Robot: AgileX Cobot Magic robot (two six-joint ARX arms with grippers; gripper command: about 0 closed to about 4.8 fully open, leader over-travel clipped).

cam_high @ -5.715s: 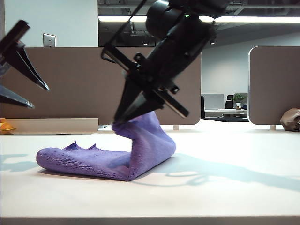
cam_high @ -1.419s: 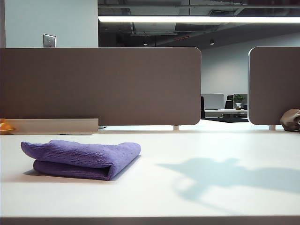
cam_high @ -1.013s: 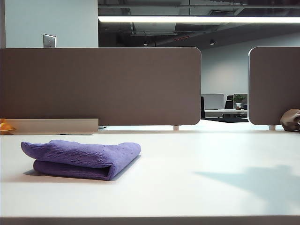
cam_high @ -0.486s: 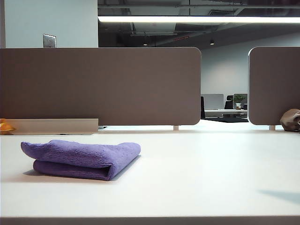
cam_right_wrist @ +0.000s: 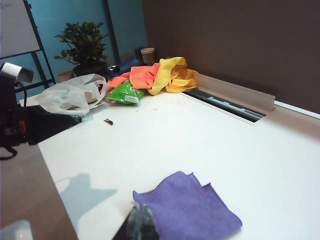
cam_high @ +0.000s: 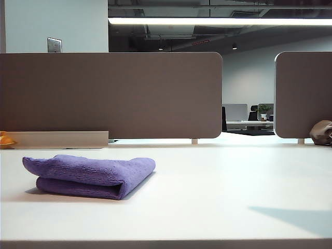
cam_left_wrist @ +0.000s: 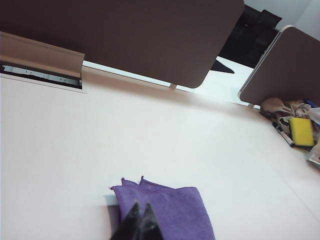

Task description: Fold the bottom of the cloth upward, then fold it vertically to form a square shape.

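We see a pale bench (cam_high: 218, 187) before brown dividers (cam_high: 111, 93). The cloth (cam_high: 91, 175) lies folded into a thick purple square with fuzzy layers stacked and its fold facing right. The left pincer (cam_left_wrist: 139, 226) is drawn back away from the cloth, tips pressed together and empty. The right pincer (cam_right_wrist: 140, 224), also pressed together and empty, is drawn back well away from the cloth. Since the earliest frame the cloth has been laid flat and both arms have left the exterior view.
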